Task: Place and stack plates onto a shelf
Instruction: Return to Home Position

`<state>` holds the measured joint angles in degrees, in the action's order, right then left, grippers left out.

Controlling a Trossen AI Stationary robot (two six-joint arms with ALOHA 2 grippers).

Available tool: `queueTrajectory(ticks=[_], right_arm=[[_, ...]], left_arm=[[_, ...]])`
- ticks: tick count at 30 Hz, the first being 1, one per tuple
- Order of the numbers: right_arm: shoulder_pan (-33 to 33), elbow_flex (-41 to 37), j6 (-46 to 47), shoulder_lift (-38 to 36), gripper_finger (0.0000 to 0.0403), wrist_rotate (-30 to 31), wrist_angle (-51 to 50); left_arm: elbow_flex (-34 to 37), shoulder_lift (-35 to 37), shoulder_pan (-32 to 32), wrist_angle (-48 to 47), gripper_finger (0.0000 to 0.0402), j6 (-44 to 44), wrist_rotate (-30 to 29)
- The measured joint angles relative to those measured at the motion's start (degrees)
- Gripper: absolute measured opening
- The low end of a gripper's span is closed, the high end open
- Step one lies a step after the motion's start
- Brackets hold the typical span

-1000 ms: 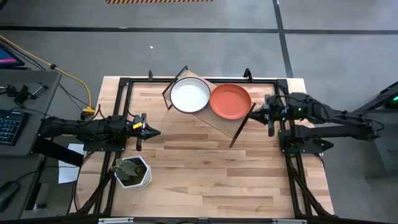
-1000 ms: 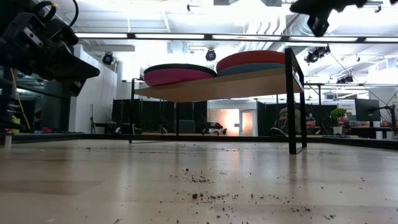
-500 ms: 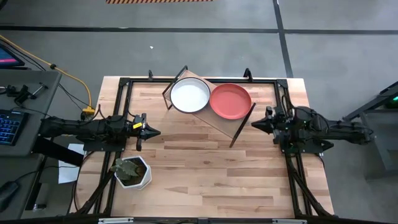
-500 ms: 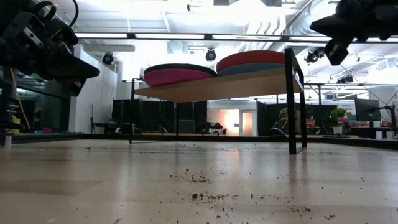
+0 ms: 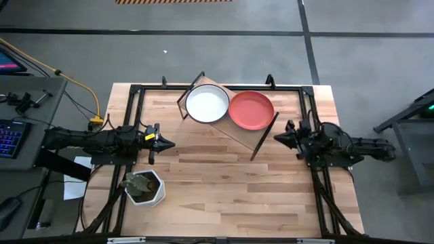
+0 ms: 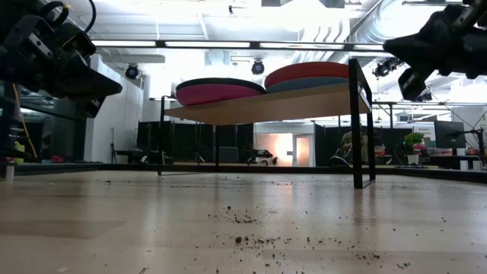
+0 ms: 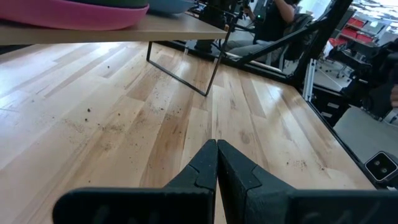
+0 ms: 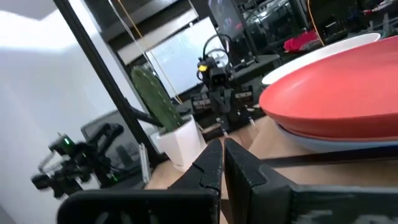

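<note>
Both stacks are sitting on the shelf [image 6: 259, 106] at upper centre of the high view, the white plate [image 5: 207, 104] topping the left one and the coral red plate [image 5: 251, 110] topping the right. The left tool [image 5: 165, 143] is hanging over the worktop [image 5: 224, 190] at centre left, fingers together and empty; the right tool [image 5: 278, 137] is hovering just right of the shelf's black leg, fingers likewise together, gripping nothing. For homing, I'd be pulling the right arm straight back toward the right edge, keeping clear of that leg so neither stack is getting nudged.
</note>
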<state>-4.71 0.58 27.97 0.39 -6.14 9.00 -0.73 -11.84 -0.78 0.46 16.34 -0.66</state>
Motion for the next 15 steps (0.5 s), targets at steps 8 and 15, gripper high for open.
queueTrajectory(ticks=[8, 15], right_arm=[[0.0, 0.0, -8.7, 0.23, 0.0, -0.4, -4.03], [0.0, -0.01, -11.5, 0.43, 0.0, -0.57, -7.28]], left_arm=[[0.0, 0.0, 0.0, 0.04, 0.0, 0.0, -0.01], [0.0, 0.0, 0.0, -0.01, 0.0, 0.0, -0.01]])
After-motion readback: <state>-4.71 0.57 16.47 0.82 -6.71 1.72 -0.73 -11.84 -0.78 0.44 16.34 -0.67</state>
